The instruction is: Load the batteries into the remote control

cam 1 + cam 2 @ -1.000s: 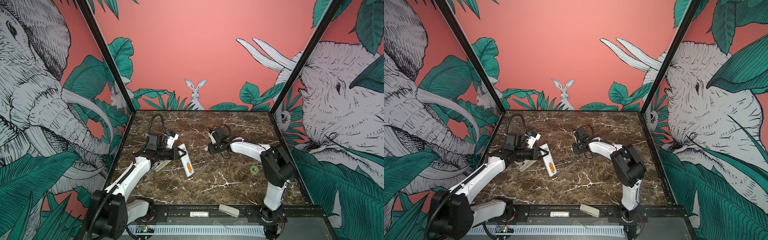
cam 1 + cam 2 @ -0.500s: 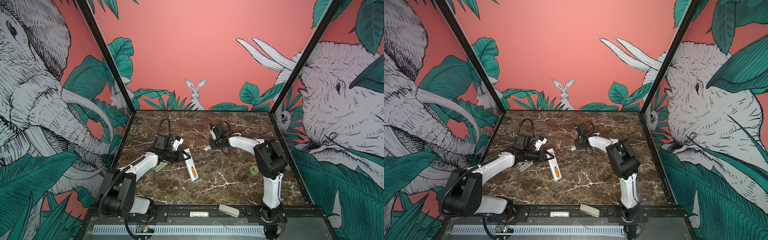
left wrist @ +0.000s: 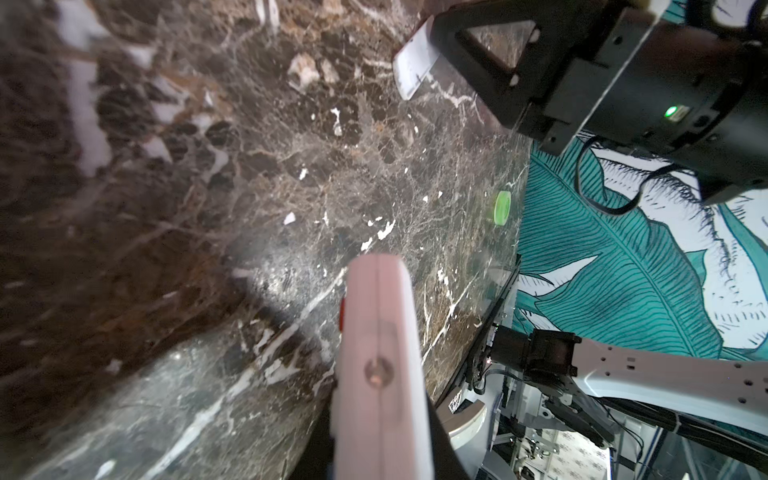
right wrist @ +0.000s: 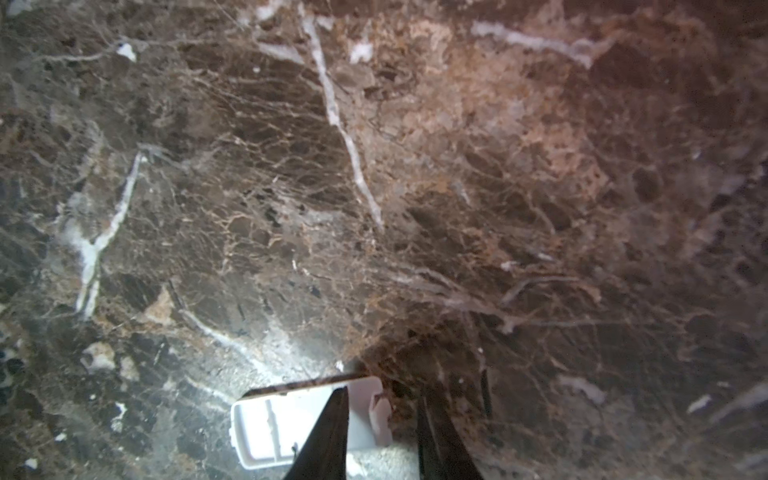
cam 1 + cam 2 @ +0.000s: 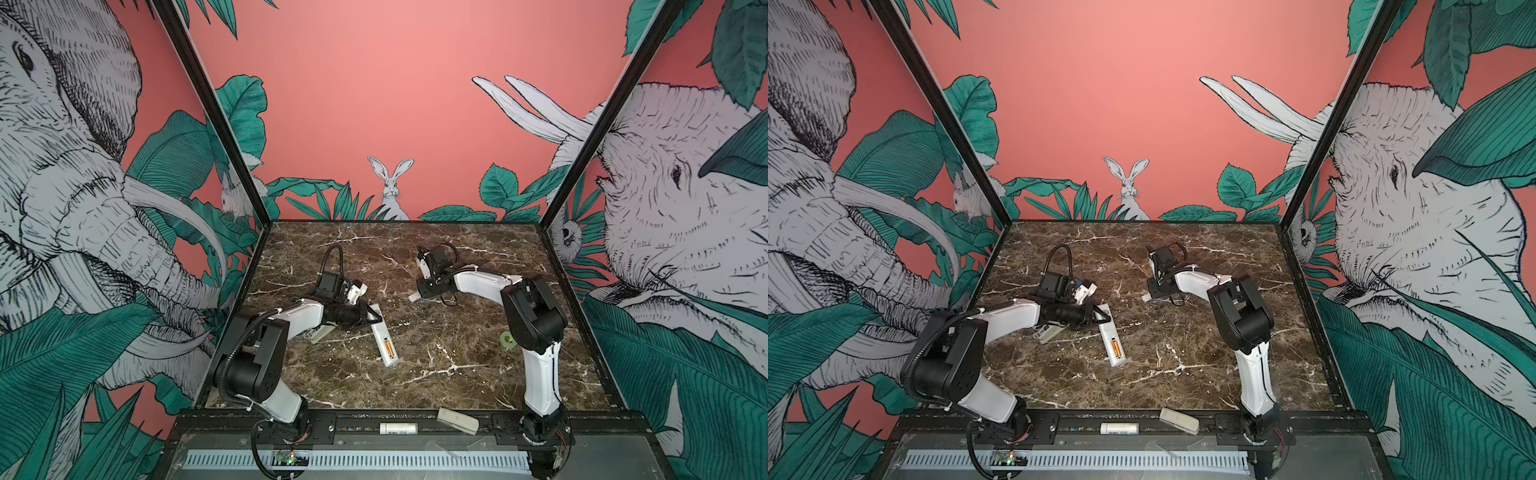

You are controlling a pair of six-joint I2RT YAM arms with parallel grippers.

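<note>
While the left gripper (image 5: 375, 319) is clamped on the far end of the remote control (image 5: 384, 343), that remote slants toward the bench's front edge, left of centre. Its back faces up, with the orange batteries (image 5: 389, 346) lying in the open compartment. The right gripper (image 5: 419, 294) hovers low at mid-bench toward the back edge, jaws partly apart at a small white cover (image 4: 286, 428); I cannot tell whether it grips it. A green ring (image 5: 508, 340) lies near the right edge.
</note>
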